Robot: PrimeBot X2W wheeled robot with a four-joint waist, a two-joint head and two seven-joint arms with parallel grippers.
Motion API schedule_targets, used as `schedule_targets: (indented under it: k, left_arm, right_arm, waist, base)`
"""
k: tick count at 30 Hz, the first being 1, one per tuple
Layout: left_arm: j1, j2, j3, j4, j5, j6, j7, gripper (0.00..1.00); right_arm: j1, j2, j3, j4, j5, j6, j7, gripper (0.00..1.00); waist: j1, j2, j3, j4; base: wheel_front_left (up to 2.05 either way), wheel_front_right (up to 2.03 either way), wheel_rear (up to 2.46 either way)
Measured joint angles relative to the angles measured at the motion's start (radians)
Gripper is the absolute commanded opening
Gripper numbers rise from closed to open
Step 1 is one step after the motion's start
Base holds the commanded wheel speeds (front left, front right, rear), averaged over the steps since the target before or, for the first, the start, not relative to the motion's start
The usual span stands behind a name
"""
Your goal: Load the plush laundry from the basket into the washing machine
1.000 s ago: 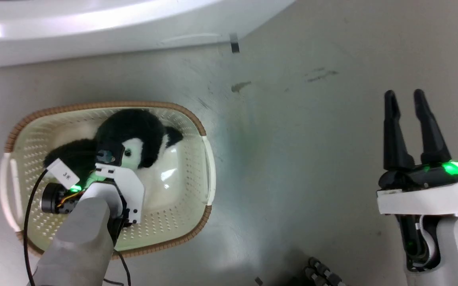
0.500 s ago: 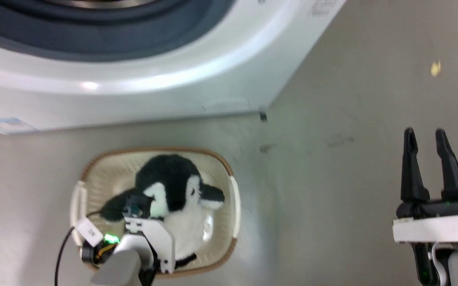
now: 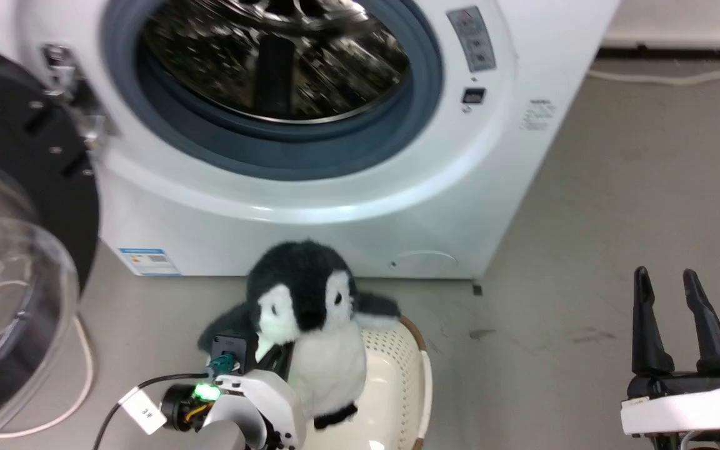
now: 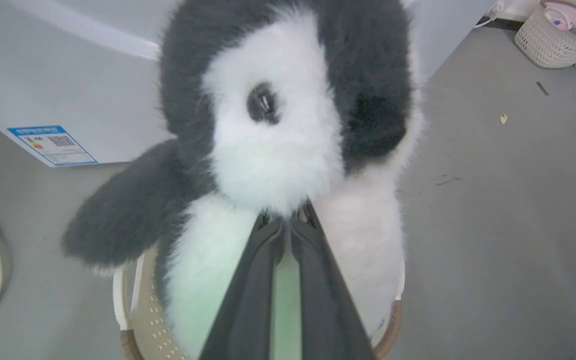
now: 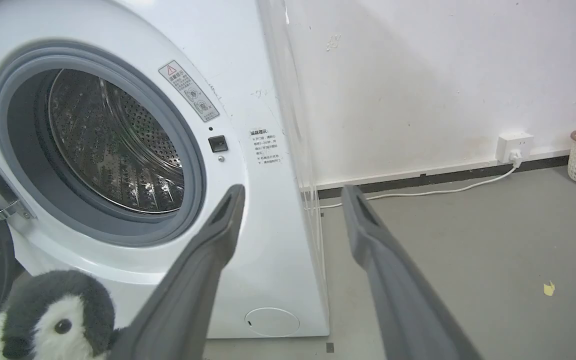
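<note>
The black-and-white plush penguin [image 3: 310, 325] hangs upright above the cream basket [image 3: 397, 381], lifted clear of its floor. My left gripper [image 3: 269, 356] is shut on the penguin's fur just under its face [image 4: 288, 220]. The basket rim [image 4: 128, 345] lies below the toy. Behind stands the white washing machine [image 3: 510, 181], its porthole open on the steel drum [image 3: 272, 56], and its black-framed glass door [image 3: 10, 262] swung out at the left. At the lower right my right gripper [image 3: 672, 294] stands open over the floor, holding nothing. The right wrist view looks at the drum [image 5: 113, 155] and the penguin's head [image 5: 53, 320].
A white cable [image 3: 79, 381] curls on the grey floor under the door. Another white cord [image 5: 443, 190] runs along the wall to a socket [image 5: 513, 145]. A second pale basket [image 4: 553, 35] with coloured items stands far right. Open floor lies to the machine's right.
The head camera has tilted up from the floor to the washer's porthole. My left gripper has raised the penguin out of the basket, from lying to hanging upright. The right gripper has risen too, still open.
</note>
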State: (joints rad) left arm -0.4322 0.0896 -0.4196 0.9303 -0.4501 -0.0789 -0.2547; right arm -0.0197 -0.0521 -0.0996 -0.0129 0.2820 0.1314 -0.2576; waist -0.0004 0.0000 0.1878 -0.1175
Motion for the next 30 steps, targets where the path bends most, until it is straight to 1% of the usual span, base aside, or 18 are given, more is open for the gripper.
schedule_targets:
  k: [3, 6, 11, 16, 21, 23, 26, 30]
  left_arm:
    - [0.051, 0.019, 0.032, -0.135, 0.035, 0.016, 0.0, 0.0]
    - [0.091, 0.029, 0.069, -0.262, 0.064, 0.027, -0.001, 0.0]
    - [0.123, 0.03, 0.12, -0.449, 0.112, 0.029, -0.001, 0.0]
    - [0.111, 0.027, 0.165, -0.577, 0.143, 0.029, -0.001, 0.0]
    - [-0.01, 0.045, 0.203, -0.624, 0.154, 0.028, -0.001, 0.0]
    - [-0.084, 0.067, 0.212, -0.625, 0.16, 0.027, 0.011, 0.0]
    - [-0.216, 0.102, 0.235, -0.618, 0.164, 0.026, 0.059, 0.0]
    - [-0.415, 0.169, 0.264, -0.587, 0.17, 0.023, 0.125, 0.0]
  right_arm:
    - [0.009, 0.0, -0.009, -0.004, 0.0, 0.0, 0.0, 1.0]
    - [0.011, 0.0, -0.015, -0.011, 0.0, 0.0, 0.0, 1.0]
    - [0.011, 0.0, -0.008, -0.02, 0.001, 0.0, 0.0, 1.0]
    - [-0.004, 0.0, 0.002, -0.03, 0.009, 0.0, 0.0, 1.0]
    - [-0.054, 0.001, 0.015, -0.044, 0.023, 0.0, 0.0, 1.0]
    - [-0.07, 0.001, 0.019, -0.047, 0.034, 0.0, 0.0, 1.0]
    - [-0.098, 0.001, 0.022, -0.049, 0.055, 0.0, 0.0, 1.0]
    - [-0.137, 0.001, 0.041, -0.048, 0.092, 0.0, 0.0, 1.0]
  waist:
    - [0.0001, 0.0, -0.026, 0.026]
    - [0.0, 0.0, -0.03, 0.038]
    - [0.0003, 0.0, 0.0, 0.031]
    - [0.0003, 0.0, 0.055, 0.013]
    - [0.0005, 0.0, 0.137, -0.017]
    - [0.0005, 0.0, 0.174, -0.033]
    - [0.0005, 0.0, 0.233, -0.061]
    - [0.0007, 0.0, 0.317, -0.104]
  base:
    - [0.0, 0.0, 0.0]
    - [0.0, 0.0, 0.0]
    - [0.0, 0.0, 0.0]
    - [0.0, 0.0, 0.0]
    - [0.0, 0.0, 0.0]
    - [0.0, 0.0, 0.0]
    - [0.0, 0.0, 0.0]
    - [0.0, 0.0, 0.0]
